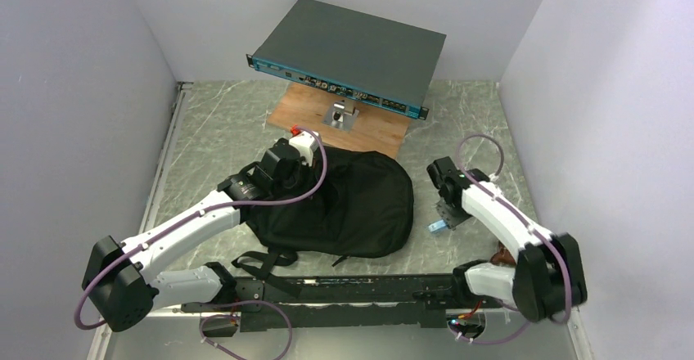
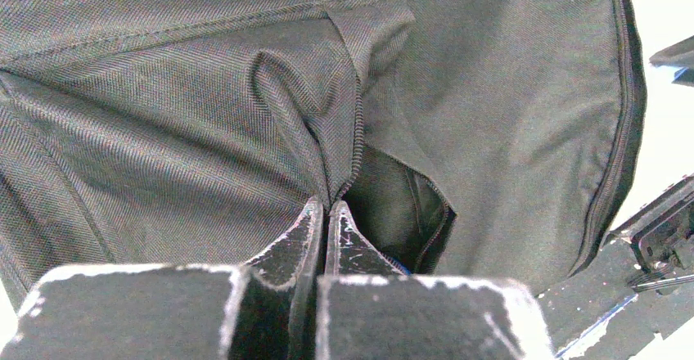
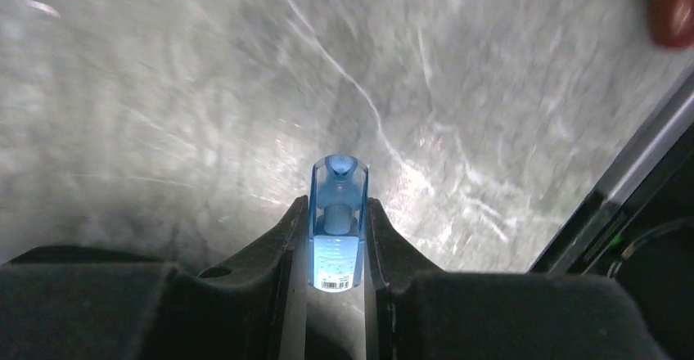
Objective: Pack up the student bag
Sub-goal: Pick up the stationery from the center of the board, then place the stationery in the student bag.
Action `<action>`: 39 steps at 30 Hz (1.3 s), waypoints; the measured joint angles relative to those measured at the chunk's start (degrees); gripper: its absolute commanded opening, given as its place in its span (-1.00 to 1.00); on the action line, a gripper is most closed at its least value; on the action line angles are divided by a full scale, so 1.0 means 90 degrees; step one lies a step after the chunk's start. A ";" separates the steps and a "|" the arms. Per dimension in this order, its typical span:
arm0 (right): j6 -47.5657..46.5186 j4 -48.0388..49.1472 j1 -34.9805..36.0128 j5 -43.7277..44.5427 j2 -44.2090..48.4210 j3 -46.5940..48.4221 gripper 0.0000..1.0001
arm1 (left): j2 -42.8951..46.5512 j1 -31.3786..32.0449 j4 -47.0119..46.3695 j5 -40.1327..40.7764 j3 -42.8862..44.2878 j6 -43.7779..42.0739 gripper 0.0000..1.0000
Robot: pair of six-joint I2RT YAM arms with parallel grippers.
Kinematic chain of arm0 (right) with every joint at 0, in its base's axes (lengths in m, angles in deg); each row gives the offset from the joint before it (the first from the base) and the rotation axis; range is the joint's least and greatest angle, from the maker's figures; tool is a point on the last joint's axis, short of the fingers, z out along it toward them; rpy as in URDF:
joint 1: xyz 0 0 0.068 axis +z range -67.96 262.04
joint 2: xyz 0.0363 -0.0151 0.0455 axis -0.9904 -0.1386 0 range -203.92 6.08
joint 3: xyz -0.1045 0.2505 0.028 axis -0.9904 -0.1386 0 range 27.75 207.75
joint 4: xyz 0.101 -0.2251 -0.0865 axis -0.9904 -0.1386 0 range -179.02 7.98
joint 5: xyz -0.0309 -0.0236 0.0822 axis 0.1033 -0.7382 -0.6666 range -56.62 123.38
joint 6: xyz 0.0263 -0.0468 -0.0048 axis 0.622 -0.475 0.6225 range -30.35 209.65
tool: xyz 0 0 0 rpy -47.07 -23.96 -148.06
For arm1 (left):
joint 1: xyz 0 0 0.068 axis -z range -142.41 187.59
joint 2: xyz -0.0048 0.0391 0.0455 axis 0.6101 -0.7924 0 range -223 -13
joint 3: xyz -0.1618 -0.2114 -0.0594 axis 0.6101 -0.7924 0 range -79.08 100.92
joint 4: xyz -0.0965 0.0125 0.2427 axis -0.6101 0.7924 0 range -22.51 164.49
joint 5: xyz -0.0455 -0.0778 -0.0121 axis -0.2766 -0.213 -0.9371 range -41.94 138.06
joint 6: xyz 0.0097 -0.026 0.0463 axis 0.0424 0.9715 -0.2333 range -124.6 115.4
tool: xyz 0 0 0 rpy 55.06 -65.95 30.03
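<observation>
One table: grey and stony. Everything sits on it.
Grey box: flat, with a teal front. It sits at the far end on a wooden board. It is not for packing.
Student bag: black and soft. It lies flat in the middle of the table, between the two arms. Its long side runs left to right in the top view, and its straps point toward the arms.
Left gripper: its fingers are pressed together and pinch a fold of the bag's cloth by the zipper. A dark gap shows just beside the tips.
Right gripper: it is low on the table, just right of the bag. Its fingers sit snug on both sides of the blue thing.
Blue thing: small and see-through, with a white label. Its long side runs along the fingers and points away from the wrist.
Which way next: the bag lies to the left of the right gripper. I think the gap is at the left arm's end, so the blue thing must cross over the bag to get in.
</observation>
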 measured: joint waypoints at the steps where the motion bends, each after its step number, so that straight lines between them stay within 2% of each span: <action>1: -0.0078 -0.0019 0.0000 0.0214 0.0231 0.0017 -1.00 | -0.0002 0.0000 0.0000 0.0000 0.0000 -0.0002 -1.00; 3: -0.0695 0.0083 0.0000 0.0556 0.0930 -0.0022 -1.00 | -0.0005 0.0000 0.0000 0.0000 0.0000 -0.0012 -1.00; 6: -0.2506 0.1292 -0.0024 0.0185 0.2436 -0.0396 -1.00 | -0.0010 0.0000 0.0002 -0.0002 0.0000 -0.0017 -1.00; 9: -0.4073 0.2834 -0.0015 -0.1132 0.4036 -0.0962 -1.00 | -0.0010 0.0000 0.0000 -0.0007 0.0000 -0.0015 -1.00; 12: -0.5127 0.4350 0.0083 -0.2603 0.4811 -0.1297 -1.00 | -0.0007 0.0000 0.0000 -0.0007 0.0000 -0.0007 -1.00; 14: -0.5544 0.5321 0.0260 -0.3497 0.4585 -0.1336 -1.00 | -0.0007 0.0000 0.0000 -0.0017 0.0000 0.0000 -1.00; 16: -0.5863 0.6373 0.0714 -0.4250 0.3925 -0.1316 -1.00 | -0.0007 -0.0005 0.0000 -0.0027 0.0000 0.0005 -1.00; 20: -0.6356 0.7757 0.2217 -0.4629 0.2618 -0.1280 -1.00 | 0.0000 -0.0010 0.0000 -0.0041 0.0000 0.0017 -1.00; 25: -0.6698 0.9097 0.3305 -0.4160 0.1554 -0.1280 -1.00 | 0.0085 -0.0010 0.0005 -0.0046 0.0000 0.0063 -1.00; 35: -0.7016 1.0720 0.3949 -0.2611 -0.0051 -0.1268 -1.00 | 0.0129 -0.0010 0.0036 -0.0046 0.0000 0.0126 -1.00; 36: -0.7016 1.0790 0.3963 -0.2555 -0.0146 -0.1268 -0.94 | 0.0131 -0.0010 0.0034 -0.0046 0.0000 0.0129 -1.00; 39: -0.6985 1.0875 0.3985 -0.2531 -0.0459 -0.1234 -0.54 | 0.0131 -0.0010 0.0032 -0.0046 -0.0002 0.0143 -1.00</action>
